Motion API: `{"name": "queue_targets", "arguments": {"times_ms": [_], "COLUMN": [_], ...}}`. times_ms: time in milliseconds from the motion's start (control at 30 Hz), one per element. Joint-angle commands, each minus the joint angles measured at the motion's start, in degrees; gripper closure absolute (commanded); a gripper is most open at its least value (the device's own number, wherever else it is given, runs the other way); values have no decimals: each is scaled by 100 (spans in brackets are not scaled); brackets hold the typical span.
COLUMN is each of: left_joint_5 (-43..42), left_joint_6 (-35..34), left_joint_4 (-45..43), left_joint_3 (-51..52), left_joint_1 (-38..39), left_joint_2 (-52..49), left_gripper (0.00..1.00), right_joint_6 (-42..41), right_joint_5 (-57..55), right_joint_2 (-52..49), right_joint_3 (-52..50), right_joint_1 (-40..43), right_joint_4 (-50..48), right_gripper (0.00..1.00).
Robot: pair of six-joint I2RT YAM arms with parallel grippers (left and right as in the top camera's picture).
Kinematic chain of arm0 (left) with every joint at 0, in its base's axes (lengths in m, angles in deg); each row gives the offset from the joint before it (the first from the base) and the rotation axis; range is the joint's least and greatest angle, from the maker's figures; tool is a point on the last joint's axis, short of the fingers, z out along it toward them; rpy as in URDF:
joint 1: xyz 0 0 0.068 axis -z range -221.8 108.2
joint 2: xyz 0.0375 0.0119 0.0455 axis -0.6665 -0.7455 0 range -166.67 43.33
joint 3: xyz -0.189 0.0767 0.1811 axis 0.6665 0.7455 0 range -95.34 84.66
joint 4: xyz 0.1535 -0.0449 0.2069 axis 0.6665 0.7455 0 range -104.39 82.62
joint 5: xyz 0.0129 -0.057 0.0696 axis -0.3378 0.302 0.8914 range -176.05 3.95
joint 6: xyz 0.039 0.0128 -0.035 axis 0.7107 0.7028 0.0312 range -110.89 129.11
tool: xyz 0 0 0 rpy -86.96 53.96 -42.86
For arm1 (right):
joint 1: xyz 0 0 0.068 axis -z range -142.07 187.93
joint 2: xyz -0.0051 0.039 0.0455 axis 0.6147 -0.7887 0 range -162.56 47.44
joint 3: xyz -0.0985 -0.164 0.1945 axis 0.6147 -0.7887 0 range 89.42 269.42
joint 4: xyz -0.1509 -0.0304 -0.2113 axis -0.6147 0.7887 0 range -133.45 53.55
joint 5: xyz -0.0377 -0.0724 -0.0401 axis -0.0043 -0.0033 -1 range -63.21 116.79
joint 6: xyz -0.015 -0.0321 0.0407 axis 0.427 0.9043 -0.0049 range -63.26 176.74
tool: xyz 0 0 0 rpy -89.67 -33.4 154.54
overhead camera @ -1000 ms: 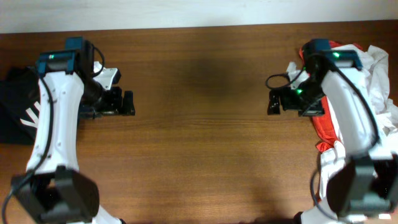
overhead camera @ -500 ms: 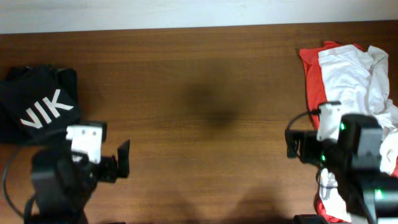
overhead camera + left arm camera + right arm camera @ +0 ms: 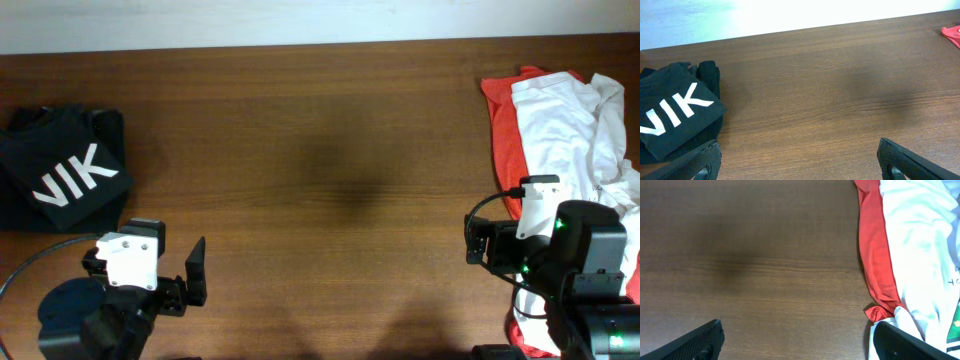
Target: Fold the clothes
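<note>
A folded black T-shirt with white block letters (image 3: 65,175) lies at the table's far left; it also shows in the left wrist view (image 3: 675,107). A red shirt (image 3: 500,130) and a white shirt (image 3: 565,130) lie crumpled in a pile at the far right, and show in the right wrist view, red (image 3: 875,255) and white (image 3: 920,240). My left gripper (image 3: 192,275) is open and empty near the front left, over bare wood (image 3: 800,167). My right gripper (image 3: 474,242) is open and empty near the front right (image 3: 800,345), its right finger beside the pile's edge.
The brown wooden table (image 3: 330,180) runs between the two piles. A pale wall borders the table's far edge (image 3: 320,20). A corner of red cloth (image 3: 952,32) shows at the right edge of the left wrist view.
Both arms have drawn back somewhat toward the table's front edge and risen. The black shirt is now uncovered, and the red and white pile partly so.
</note>
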Motion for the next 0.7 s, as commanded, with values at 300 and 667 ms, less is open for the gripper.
{"name": "queue_targets", "arguments": {"times_ms": [300,667], "left_joint_5": [0,0], "left_joint_6": [-31,-28], "left_joint_4": [-9,-9], "left_joint_3": [48,48], "left_joint_1": [-9,-9], "left_joint_2": [20,20], "left_gripper": [1,1], "right_joint_6": [-37,321], "right_joint_5": [-118,-101], "right_joint_2": [448,4275], "right_joint_3": [-181,-3180], "right_joint_1": [-109,-345], "right_joint_4": [-70,-2304], "right_gripper": [1,1]}}
